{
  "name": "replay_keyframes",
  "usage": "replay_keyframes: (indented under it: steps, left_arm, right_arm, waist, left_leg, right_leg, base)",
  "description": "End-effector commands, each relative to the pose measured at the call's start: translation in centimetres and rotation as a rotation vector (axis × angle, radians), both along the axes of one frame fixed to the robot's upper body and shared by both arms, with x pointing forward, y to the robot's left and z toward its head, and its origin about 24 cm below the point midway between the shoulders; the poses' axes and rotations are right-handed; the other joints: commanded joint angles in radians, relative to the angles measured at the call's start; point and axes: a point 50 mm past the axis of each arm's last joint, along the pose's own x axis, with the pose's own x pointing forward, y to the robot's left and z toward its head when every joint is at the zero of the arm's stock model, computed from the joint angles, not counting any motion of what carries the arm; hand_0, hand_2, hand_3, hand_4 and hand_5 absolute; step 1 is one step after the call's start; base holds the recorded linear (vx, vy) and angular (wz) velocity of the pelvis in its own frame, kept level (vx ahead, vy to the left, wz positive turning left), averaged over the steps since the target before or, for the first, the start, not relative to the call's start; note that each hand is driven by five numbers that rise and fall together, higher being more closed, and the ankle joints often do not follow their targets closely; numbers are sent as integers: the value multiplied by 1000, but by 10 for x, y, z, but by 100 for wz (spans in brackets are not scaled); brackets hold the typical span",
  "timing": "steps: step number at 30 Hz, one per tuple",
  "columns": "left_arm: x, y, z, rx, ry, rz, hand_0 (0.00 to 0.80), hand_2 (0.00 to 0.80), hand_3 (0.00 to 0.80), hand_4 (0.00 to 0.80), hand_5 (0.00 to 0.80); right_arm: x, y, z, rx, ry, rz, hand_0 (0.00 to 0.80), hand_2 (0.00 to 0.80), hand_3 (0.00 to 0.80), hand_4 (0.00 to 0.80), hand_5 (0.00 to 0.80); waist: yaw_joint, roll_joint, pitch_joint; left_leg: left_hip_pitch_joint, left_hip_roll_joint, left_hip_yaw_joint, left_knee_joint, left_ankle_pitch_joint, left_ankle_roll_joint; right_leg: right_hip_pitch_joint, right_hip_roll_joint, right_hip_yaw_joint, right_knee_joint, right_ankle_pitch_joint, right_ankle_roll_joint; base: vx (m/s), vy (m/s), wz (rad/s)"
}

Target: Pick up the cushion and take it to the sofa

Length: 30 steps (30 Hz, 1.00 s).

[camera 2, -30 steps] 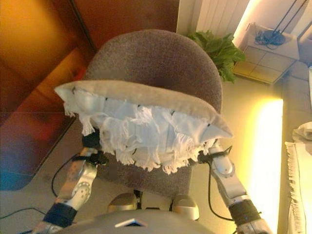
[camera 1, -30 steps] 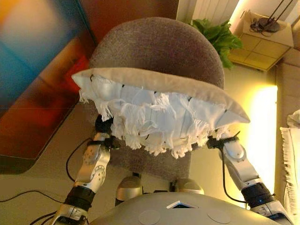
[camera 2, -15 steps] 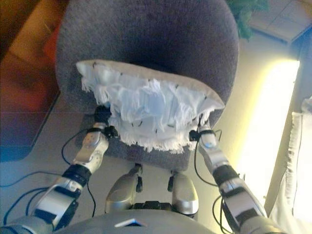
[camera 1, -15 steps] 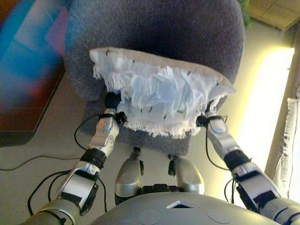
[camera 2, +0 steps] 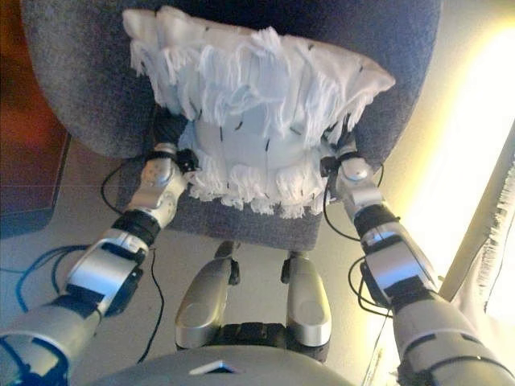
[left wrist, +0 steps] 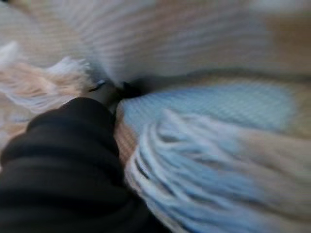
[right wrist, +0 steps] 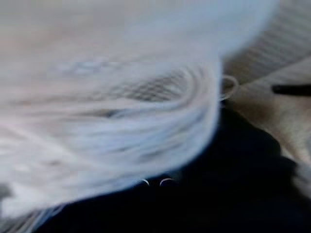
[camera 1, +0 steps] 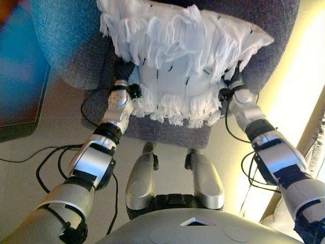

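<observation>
Both hands are tucked in under the white fringed cushion (camera 1: 177,61), the left hand (camera 1: 124,68) at its left edge and the right hand (camera 1: 232,84) at its right edge; only their dark ribbed covers show, the fingers are buried in the fringe, so whether they are clenched or straight cannot be told. Between the two arms the cushion is held up off the seat in the upper middle of the frame, its tasselled face toward the camera, rows of soft loose white fringe hanging down and small dark stitches dotted across the smoother woven panel below. One pointed corner juts toward the upper right. Behind and beneath it stands a grey upholstered chair (camera 1: 71,56) with a rounded, coarse-woven back that fills the top of the frame and a flat seat whose front edge shows just under the lowest fringe. Pale smooth floor (camera 1: 30,137) lies open at the left and lower left of the chair. At the right, a bright yellow band of light runs along the floor, and a white fringed cloth (camera 2: 495,241) hangs at the far right edge.
</observation>
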Motion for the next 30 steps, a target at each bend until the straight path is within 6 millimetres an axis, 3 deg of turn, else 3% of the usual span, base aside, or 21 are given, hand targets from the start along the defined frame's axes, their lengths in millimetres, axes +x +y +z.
replay_keyframes:
  steps: [1,4,5,6,7,11,15,16,17,19,23,25,30]
  left_arm:
    - [15,-43,71,56,-230,-106,800,800,800,800,800]
    - [20,-35,83,9,-230,-44,800,800,800,800,800]
    - [21,-32,85,5,-227,-24,640,640,640,640,640]
    - [22,-28,85,6,-218,-18,69,69,69,69,69]
    - [23,-25,85,13,-209,-16,0,0,0,0,0]
    - [22,0,70,48,-152,66,0,0,0,0,0]
    - [7,62,32,117,-36,305,0,0,0,0,0]
    - [-3,83,16,119,16,391,0,0,0,0,0]
    - [-7,92,9,120,38,426,0,0,0,0,0]
    - [-31,127,-21,131,123,572,0,0,0,0,0]
    - [-72,164,-68,156,291,703,0,0,0,0,0]
    - [-100,175,-98,213,403,727,0,0,0,0,0]
    - [-167,181,-162,210,656,762,0,0,0,0,0]
  right_arm:
    - [21,25,83,-16,-233,71,800,800,800,800,800]
    - [25,14,105,-37,-262,-14,800,800,800,800,800]
    - [26,11,110,-33,-277,-40,417,417,417,417,417]
    - [25,7,114,-22,-289,-64,0,0,0,0,0]
    - [25,4,116,-15,-295,-81,0,0,0,0,0]
    - [19,-26,111,23,-295,-219,0,0,0,0,0]
    - [-1,-78,82,105,-280,-403,0,0,0,0,0]
    - [-12,-97,64,122,-263,-465,0,0,0,0,0]
    - [-17,-103,57,127,-251,-488,0,0,0,0,0]
    - [-41,-130,19,126,-178,-599,0,0,0,0,0]
    - [-83,-158,-37,191,-56,-719,0,0,0,0,0]
    - [-111,-168,-69,248,10,-766,0,0,0,0,0]
    - [-185,-185,-134,218,234,-881,0,0,0,0,0]
  waist:
    - [-3,-27,-16]
    - [-4,-21,-7]
    - [-4,-19,-5]
    - [-4,-17,-2]
    - [-4,-16,-2]
    - [-4,-13,-4]
    - [-8,-15,-14]
    - [-9,-16,-15]
    - [-9,-18,-20]
    - [-8,-17,-29]
    - [-6,-19,-57]
    - [-12,-20,-81]
    - [-13,-10,-156]
  left_leg:
    - [-60,0,21,65,-100,-33]
    - [-66,-4,20,35,-81,-33]
    - [-67,-5,20,30,-78,-33]
    - [-67,-5,20,26,-77,-33]
    - [-66,-5,20,22,-76,-33]
    - [-57,-4,31,20,-77,-34]
    - [-52,-1,45,41,-93,-34]
    - [-45,0,47,47,-102,-32]
    - [-48,0,48,49,-103,-32]
    - [-37,-2,49,53,-114,-31]
    - [-3,-6,49,59,-135,-26]
    - [33,-7,50,61,-149,-28]
    - [121,-4,57,34,-160,-30]
  right_leg:
    - [-96,-102,42,47,-17,109]
    - [-110,-96,40,43,-12,108]
    - [-113,-95,37,44,-13,107]
    - [-114,-94,34,44,-15,106]
    - [-114,-93,32,45,-17,105]
    - [-106,-94,16,49,-24,104]
    - [-100,-99,5,59,-37,103]
    - [-92,-101,0,60,-45,103]
    - [-93,-102,-2,58,-44,102]
    - [-77,-107,-12,55,-53,103]
    - [-40,-112,-24,53,-67,102]
    - [-1,-109,-33,46,-75,101]
    - [96,-98,-45,8,-86,96]
  base:
    - [0,0,0]
    - [8,39,-1]
    - [14,36,0]
    - [0,0,0]
    - [0,0,0]
    - [33,33,1]
    - [35,28,0]
    - [0,0,0]
    - [0,0,0]
    - [23,22,8]
    - [32,11,10]
    - [64,17,24]
    - [48,38,21]
